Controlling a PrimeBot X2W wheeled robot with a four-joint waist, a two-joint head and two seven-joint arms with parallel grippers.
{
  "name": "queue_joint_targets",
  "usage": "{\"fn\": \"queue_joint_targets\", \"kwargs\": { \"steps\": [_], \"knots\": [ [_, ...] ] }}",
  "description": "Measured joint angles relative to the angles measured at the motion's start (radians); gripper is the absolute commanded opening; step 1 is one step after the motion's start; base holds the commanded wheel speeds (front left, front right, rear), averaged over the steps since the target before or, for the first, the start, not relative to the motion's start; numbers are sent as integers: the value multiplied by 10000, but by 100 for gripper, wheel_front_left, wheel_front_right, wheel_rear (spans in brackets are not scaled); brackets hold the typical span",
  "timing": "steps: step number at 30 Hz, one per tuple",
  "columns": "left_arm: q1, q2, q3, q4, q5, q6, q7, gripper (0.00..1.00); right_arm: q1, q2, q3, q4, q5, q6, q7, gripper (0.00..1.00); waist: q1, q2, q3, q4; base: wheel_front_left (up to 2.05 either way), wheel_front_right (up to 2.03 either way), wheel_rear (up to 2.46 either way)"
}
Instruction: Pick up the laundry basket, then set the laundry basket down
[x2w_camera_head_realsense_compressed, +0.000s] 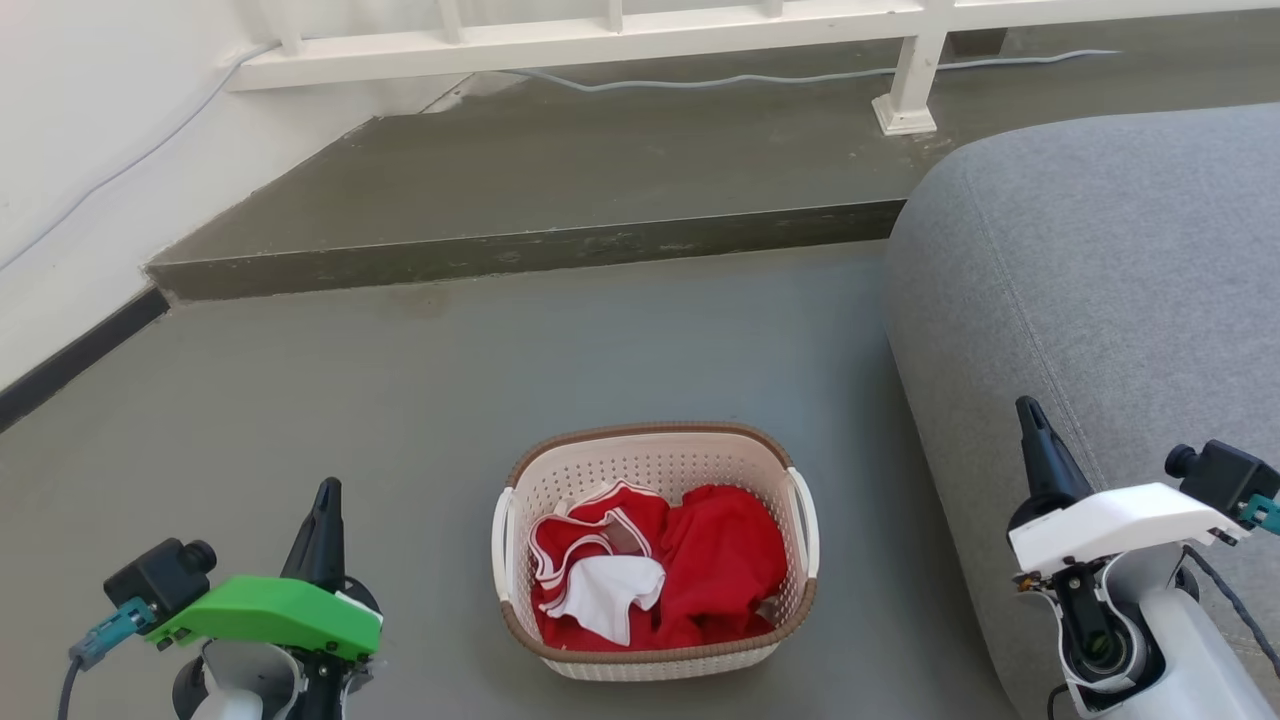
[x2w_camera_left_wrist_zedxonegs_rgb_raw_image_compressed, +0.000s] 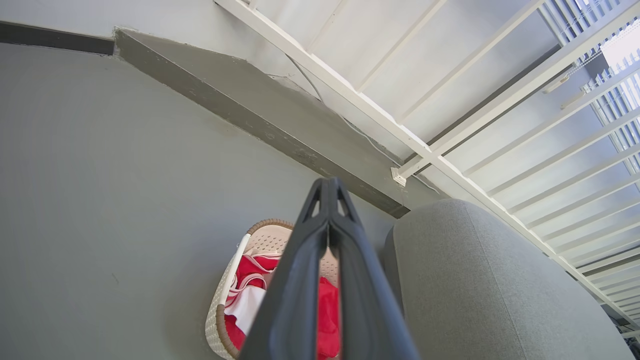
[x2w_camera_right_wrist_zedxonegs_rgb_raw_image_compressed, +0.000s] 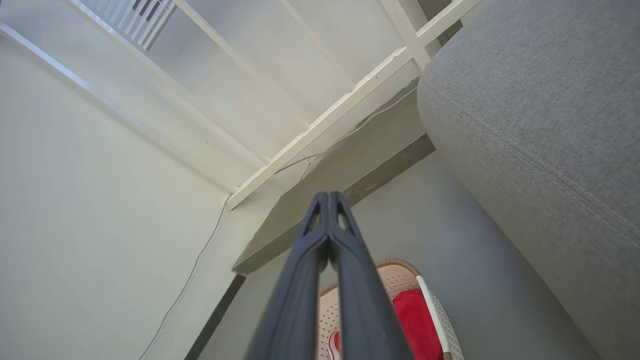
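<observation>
basket: laundry basket (x2w_camera_head_realsense_compressed: 650, 468) stands upright on the floor (x2w_camera_head_realsense_compressed: 400, 400), lower centre of the head view, with red and white clothes (x2w_camera_head_realsense_compressed: 720, 560) inside.
left gripper: left gripper (x2w_camera_head_realsense_compressed: 327, 492) at lower left, fingers pressed together on nothing, well apart from the basket.
right gripper: right gripper (x2w_camera_head_realsense_compressed: 1028, 410) at lower right, fingers also pressed together on nothing, in front of the grey sofa (x2w_camera_head_realsense_compressed: 1100, 280), well apart from the basket.
stage: fits a basket waiting to be lifted or one already put back down. can't tell which.
risk, tilt: on any lift, uneven pull on the two white side handles (x2w_camera_head_realsense_compressed: 806, 520) would tip it and spill the clothes.
risk, clearance: sofa is near the basket's frame-right side, so that arm could snag the cushion.
risk, slide: probably light plastic on a smooth floor, so a stray nudge would shift it.
</observation>
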Motion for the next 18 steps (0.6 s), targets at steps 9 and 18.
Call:
{"fn": "queue_joint_targets", "kwargs": {
  "steps": [9,18],
  "knots": [
    [0,-25,299,-19,-1043,-77,343,0,0,61,-387,2,1035,115,326,0,0,0,-41,46,0,0,0],
    [0,-42,587,-44,-1975,-165,617,0,0,169,-777,6,2102,267,614,0,0,0,-82,93,0,0,0]
  ]
}}
